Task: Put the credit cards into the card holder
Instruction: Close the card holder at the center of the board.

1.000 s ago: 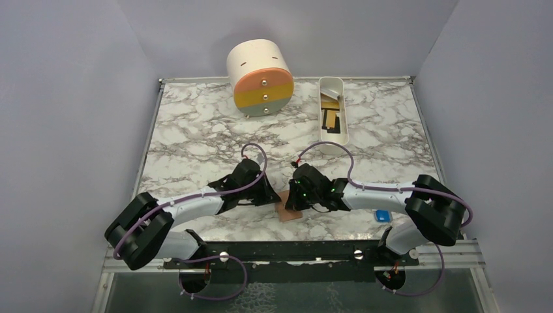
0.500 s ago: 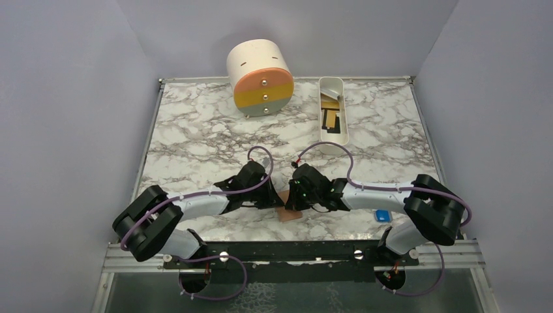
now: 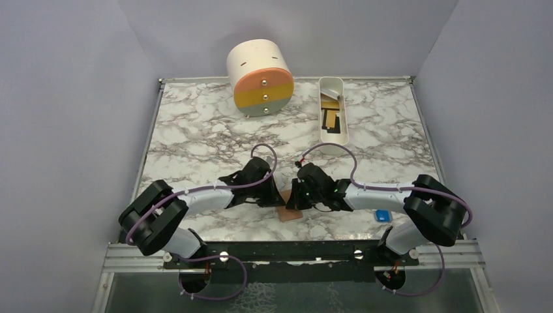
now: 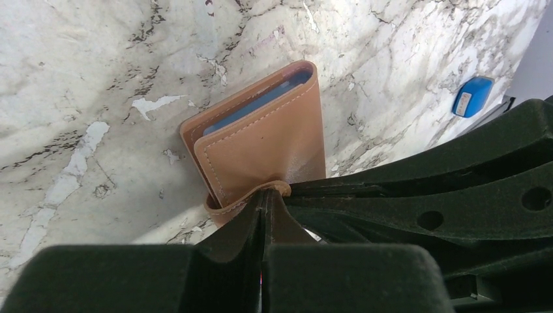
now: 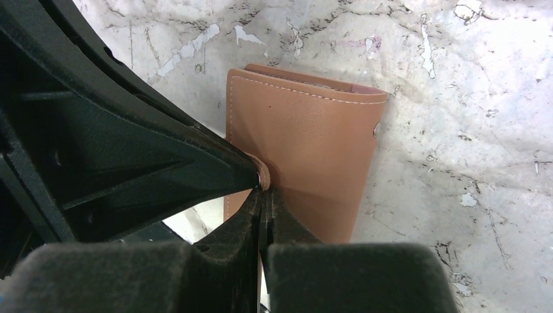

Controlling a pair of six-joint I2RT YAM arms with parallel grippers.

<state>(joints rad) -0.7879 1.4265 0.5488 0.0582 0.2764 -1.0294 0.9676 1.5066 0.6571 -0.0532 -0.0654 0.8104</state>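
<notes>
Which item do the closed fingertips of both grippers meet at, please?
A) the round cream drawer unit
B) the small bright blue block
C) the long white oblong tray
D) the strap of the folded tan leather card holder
D: in the wrist views the left gripper and right gripper, each shut, pinch at the small strap of the folded tan leather card holder, which lies on the marble table.

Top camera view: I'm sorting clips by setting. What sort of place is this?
Likely a robot test booth, not a home: plain lilac walls enclose a marble-print table, and two arms bolt to a rail.
</notes>
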